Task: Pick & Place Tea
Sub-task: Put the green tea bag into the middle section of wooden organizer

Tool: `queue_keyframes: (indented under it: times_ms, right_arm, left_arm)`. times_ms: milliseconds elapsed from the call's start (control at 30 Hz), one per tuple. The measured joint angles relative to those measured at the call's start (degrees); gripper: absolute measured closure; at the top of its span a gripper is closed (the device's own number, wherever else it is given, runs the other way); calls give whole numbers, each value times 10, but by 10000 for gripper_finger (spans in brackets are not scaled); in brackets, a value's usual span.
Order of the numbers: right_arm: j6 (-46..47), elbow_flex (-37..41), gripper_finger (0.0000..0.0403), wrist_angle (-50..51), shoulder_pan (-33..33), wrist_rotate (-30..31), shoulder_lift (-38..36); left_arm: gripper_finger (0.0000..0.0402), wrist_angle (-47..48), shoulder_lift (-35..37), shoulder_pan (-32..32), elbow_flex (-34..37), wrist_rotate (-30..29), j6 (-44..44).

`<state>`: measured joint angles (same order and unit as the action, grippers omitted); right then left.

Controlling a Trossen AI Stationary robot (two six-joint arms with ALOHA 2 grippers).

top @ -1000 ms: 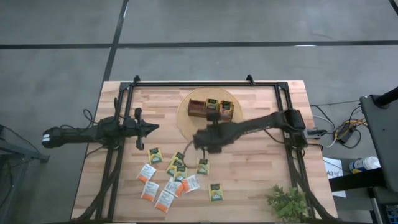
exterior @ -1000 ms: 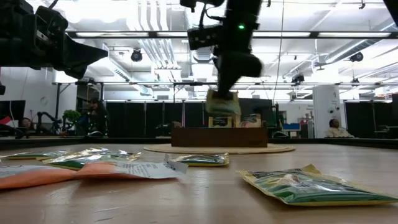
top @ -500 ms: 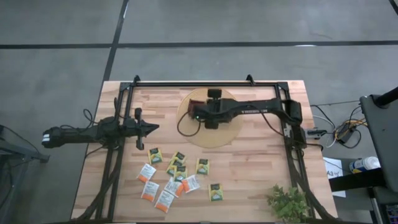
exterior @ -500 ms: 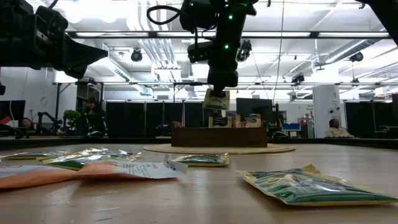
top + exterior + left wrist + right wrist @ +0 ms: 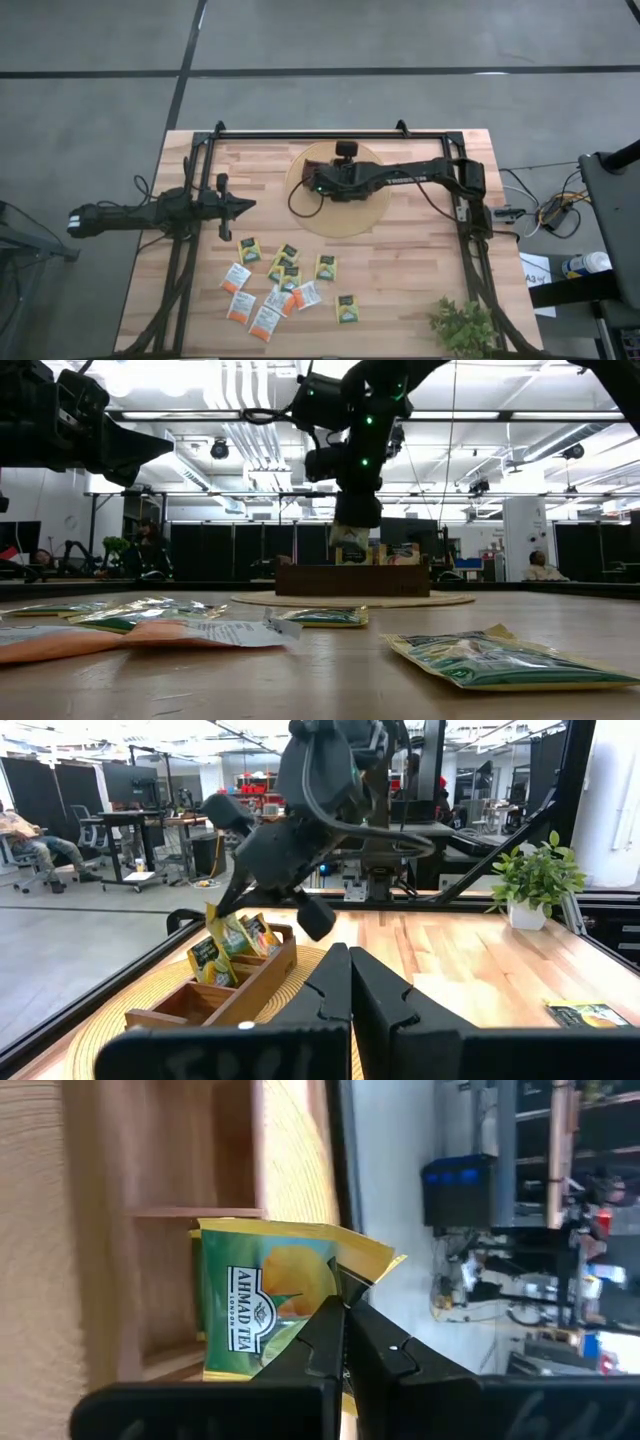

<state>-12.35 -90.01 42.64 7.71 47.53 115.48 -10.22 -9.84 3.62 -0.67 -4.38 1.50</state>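
Right wrist view: right gripper clamping, seemingly, tea packet.

From up top I get flat, even light on the table, with only soft shadows under the arms. At table height, ceiling strip lights glare behind the right gripper, leaving it a dark silhouette, and the nearest tea packets are soft. My right wrist picture is blurred beside the fingers; the room beyond is bright.
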Motion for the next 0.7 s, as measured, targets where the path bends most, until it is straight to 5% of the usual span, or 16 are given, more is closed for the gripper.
queue_keyframes:
  times_ms: [700]
  right_arm:
    - [-17,68,394,-77,11,21,2]
  left_arm:
    - [402,0,0,0,0,0,0]
